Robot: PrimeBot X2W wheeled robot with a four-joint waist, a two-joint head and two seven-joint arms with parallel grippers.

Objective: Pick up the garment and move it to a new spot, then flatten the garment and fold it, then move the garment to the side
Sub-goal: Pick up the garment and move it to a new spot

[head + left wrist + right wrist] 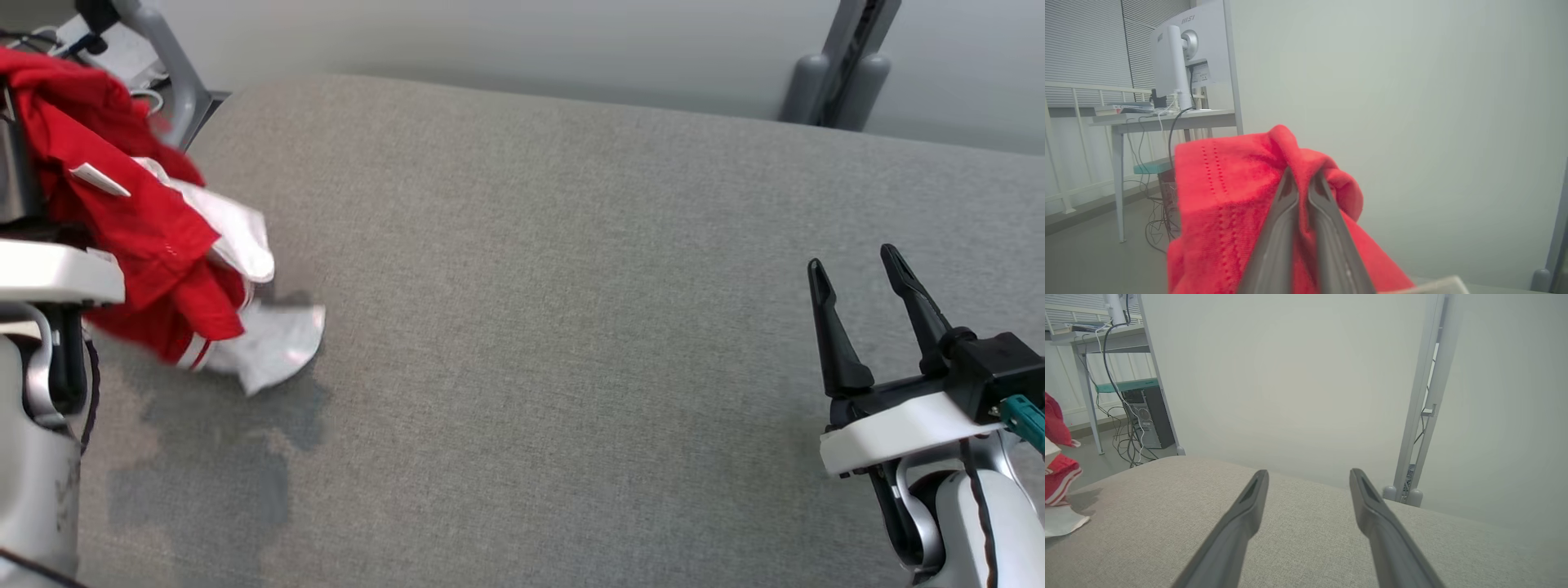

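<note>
The left fingers (1278,228) are pinched shut on a red fold of the garment (147,237), which hangs at nine o'clock in the head view, its white tail touching the bench (571,327). The right fingers (829,327), spread wide and empty, sit well apart at four o'clock.

White flat monitor (1210,41), seen from the back, on pale grey desk (1167,119): pale lettering "MSI" near top edge of rear panel; small white sticker (1200,76) beside stand mount, print too small to read; stacked books (1120,108) on desk, spines illegible.
</note>
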